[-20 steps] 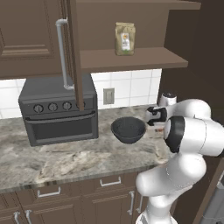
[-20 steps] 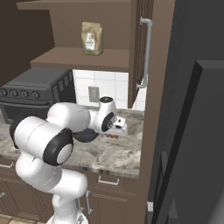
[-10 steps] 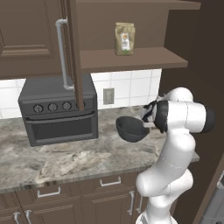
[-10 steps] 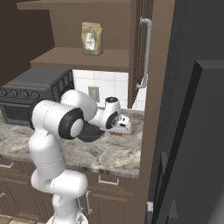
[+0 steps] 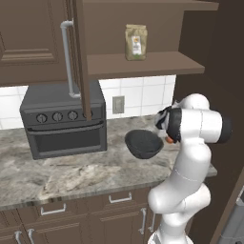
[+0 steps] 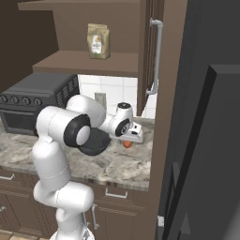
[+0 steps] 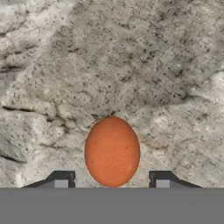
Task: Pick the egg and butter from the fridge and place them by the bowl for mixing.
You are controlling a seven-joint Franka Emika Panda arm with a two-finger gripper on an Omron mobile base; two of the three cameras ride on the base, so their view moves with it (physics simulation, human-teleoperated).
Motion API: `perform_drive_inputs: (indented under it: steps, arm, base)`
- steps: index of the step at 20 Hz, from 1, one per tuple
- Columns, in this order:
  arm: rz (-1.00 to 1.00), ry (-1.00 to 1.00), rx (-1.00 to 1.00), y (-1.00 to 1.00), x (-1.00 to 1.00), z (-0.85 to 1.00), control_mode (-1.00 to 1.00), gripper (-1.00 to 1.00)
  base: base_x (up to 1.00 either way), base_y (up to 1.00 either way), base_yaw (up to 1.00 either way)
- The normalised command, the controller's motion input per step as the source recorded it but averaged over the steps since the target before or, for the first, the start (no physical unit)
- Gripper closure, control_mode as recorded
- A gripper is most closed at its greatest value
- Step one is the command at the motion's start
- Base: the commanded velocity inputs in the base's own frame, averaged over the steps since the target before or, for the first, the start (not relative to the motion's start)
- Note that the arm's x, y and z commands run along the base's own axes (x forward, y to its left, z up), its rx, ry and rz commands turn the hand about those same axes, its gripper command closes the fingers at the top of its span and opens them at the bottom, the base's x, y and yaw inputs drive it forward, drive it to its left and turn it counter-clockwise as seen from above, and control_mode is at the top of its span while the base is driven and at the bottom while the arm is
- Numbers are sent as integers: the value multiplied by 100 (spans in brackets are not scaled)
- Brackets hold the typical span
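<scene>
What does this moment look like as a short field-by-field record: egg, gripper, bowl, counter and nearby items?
egg: orange-brown egg lies on the marble counter, between the finger tips with a gap on each side
gripper: gripper open, pointing down at the counter; nothing held
bowl: dark bowl on the counter, beside the egg
oven: dark grey box-shaped oven on the counter, on the bowl's far side from the egg
shelf: paper bag stands on the wooden shelf above
task state: egg lying by the bowl
</scene>
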Motion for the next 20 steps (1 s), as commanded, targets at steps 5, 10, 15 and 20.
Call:
perform_drive_inputs:
  steps: [5,10,15,20]
  arm:
    - [-8,-23,-3,21,-4,100,-100,-100]
    - [-8,-25,-3,53,-80,100,-100,-100]
    - [-7,-18,0,63,-100,100,-100,-100]
    - [-8,-1,1,49,-100,100,-100,-100]
  base:
    - [0,0,0]
    - [0,0,0]
    - [0,0,0]
    - [0,0,0]
